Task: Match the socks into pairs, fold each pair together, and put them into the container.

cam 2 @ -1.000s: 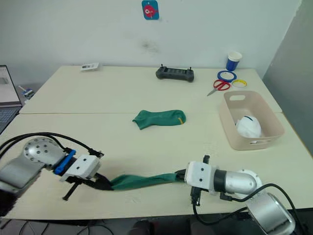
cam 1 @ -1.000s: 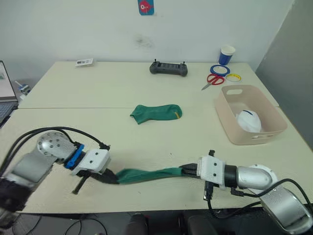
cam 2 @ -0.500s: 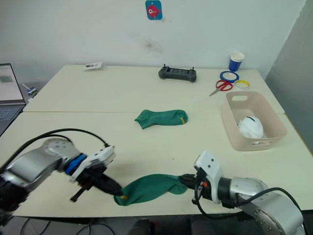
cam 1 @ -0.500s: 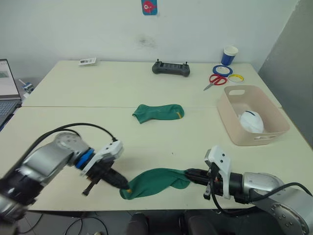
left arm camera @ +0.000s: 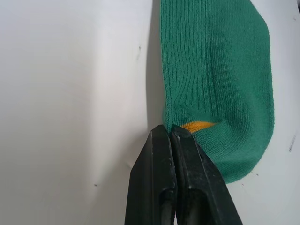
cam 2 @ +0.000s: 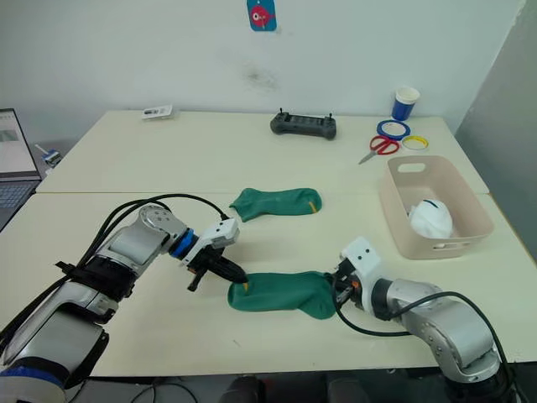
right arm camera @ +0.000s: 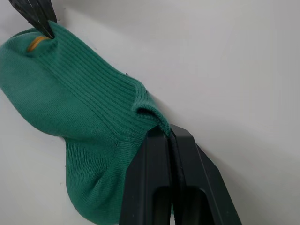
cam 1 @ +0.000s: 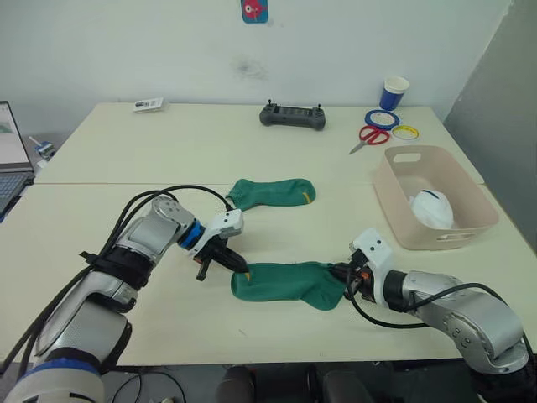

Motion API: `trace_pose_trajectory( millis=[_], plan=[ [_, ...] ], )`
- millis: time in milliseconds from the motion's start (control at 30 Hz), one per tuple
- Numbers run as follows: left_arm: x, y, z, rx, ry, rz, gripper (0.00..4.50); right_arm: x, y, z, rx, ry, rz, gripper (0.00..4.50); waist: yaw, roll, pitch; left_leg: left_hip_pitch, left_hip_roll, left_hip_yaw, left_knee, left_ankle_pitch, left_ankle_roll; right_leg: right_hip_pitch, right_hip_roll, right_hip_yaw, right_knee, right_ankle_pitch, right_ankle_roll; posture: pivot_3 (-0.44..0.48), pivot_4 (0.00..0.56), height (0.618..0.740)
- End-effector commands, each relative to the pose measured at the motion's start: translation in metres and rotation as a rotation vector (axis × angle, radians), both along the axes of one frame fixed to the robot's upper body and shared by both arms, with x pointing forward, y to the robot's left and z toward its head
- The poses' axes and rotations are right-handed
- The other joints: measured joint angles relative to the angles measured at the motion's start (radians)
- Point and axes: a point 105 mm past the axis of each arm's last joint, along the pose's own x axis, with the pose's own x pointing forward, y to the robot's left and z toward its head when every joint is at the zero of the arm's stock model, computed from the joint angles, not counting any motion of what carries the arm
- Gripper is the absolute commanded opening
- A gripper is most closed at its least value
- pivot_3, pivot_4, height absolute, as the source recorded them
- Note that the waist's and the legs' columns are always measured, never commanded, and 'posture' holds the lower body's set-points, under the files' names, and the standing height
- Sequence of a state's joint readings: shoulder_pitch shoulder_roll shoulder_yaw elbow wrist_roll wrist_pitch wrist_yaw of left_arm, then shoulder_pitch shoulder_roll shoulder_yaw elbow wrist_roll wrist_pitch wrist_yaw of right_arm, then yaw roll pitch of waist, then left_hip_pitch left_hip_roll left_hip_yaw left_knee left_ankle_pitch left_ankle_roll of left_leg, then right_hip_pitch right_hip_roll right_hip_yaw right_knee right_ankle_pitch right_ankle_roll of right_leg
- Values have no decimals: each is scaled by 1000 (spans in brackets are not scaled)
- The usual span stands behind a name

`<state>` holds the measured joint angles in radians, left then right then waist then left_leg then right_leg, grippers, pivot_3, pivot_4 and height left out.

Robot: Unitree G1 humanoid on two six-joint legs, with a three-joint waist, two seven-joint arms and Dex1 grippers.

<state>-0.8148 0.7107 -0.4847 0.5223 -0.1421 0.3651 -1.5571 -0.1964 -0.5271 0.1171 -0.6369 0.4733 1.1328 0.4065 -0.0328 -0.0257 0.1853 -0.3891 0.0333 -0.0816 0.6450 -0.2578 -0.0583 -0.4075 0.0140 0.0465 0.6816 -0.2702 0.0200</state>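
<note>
With each end pinched, the near green sock (cam 1: 289, 284) lies flat: left claw (cam 1: 242, 270) clenched on its yellow-marked end, right claw (cam 1: 343, 281) on the other (for laying over its mate (cam 1: 270, 192), probably).

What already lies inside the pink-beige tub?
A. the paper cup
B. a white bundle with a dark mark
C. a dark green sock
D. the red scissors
B: a white bundle with a dark mark rests inside the tub, while both green socks lie on the table.
</note>
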Motion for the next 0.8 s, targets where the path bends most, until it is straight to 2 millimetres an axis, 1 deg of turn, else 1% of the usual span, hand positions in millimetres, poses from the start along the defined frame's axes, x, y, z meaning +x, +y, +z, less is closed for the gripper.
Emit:
trace_pose_trajectory(
  millis=[33, 67, 200, 233, 333, 400, 467, 500, 533, 600, 733, 800],
  plan=[
    [10, 3, 5, -27, -66, 65, 411, 5, -2, 12, -6, -92, -16, 716, 1, 0, 0, 0, 0, 0, 0, 0, 0, 0, 0, 0, 0, 0, 0, 0, 150, 740],
    [12, 3, 8, -45, -83, 80, 582, 6, -3, 14, -4, -108, -22, 988, 1, 0, 0, 0, 0, 0, 0, 0, 0, 0, 0, 0, 0, 0, 0, 0, 150, 740],
    [24, 17, 26, -105, -175, 203, 1841, 6, -14, 24, -30, -193, -59, 2486, 0, 0, 0, 0, 0, -1, 1, 0, 0, 0, 0, 0, 0, 1, 1, 0, 150, 740],
    [25, 20, 30, -121, -184, 230, 2145, 6, -16, 26, -31, -206, -66, 2801, 0, 0, 0, 0, 0, -1, 0, 0, 0, 0, 0, 0, 0, 1, 1, 0, 150, 740],
    [21, 32, 40, -172, -182, 330, 3107, 0, -20, 33, -13, -247, -81, 3870, -2, 0, 0, 0, 0, -1, 0, 0, 0, 0, 0, 0, 0, 1, 1, 0, 150, 740],
    [12, 36, 44, -224, -138, 402, 3723, -6, -20, 37, 6, -275, -80, 4498, -5, 0, 0, 0, 0, -1, 0, 0, 0, 0, 0, 0, 0, 0, 1, 0, 150, 740],
    [-1, 36, 44, -271, -65, 464, 4365, -11, -17, 38, 8, -301, -63, 4500, -6, 0, 0, -1, 1, -1, -1, 0, 0, 0, 0, 0, 0, 0, 1, 0, 150, 740],
    [-11, 35, 42, -290, -10, 489, 4473, -13, -16, 37, 13, -305, -61, 4500, -7, 0, 0, 0, 1, -1, -1, 0, 0, 0, 0, 0, 0, 0, 1, 0, 150, 740],
    [-21, 35, 38, -293, 40, 508, 4473, -15, -14, 36, 18, -307, -52, 4500, -8, 0, 0, -1, 1, -1, -1, 0, 0, 0, 0, 0, 0, 0, 1, 0, 150, 740],
    [-34, 35, 32, -289, 95, 537, 4473, -17, -11, 34, 28, -308, -45, 4500, -9, 0, 0, 0, 1, -1, 0, 0, 0, 0, 0, 0, 0, 0, 2, 0, 150, 740],
    [-46, 28, 14, -267, 127, 618, 4473, -15, -8, 22, 27, -301, -74, 4500, -7, 0, 0, 2, 1, -1, 0, 0, 0, 2, -1, -1, 0, 1, 1, 0, 150, 740],
    [-47, 25, 7, -259, 135, 658, 4473, -14, -8, 16, 34, -293, -94, 4500, -3, 0, 0, 4, 0, -1, 0, 0, 0, 3, -1, 0, 0, 1, 1, 0, 150, 740]
  ],
)
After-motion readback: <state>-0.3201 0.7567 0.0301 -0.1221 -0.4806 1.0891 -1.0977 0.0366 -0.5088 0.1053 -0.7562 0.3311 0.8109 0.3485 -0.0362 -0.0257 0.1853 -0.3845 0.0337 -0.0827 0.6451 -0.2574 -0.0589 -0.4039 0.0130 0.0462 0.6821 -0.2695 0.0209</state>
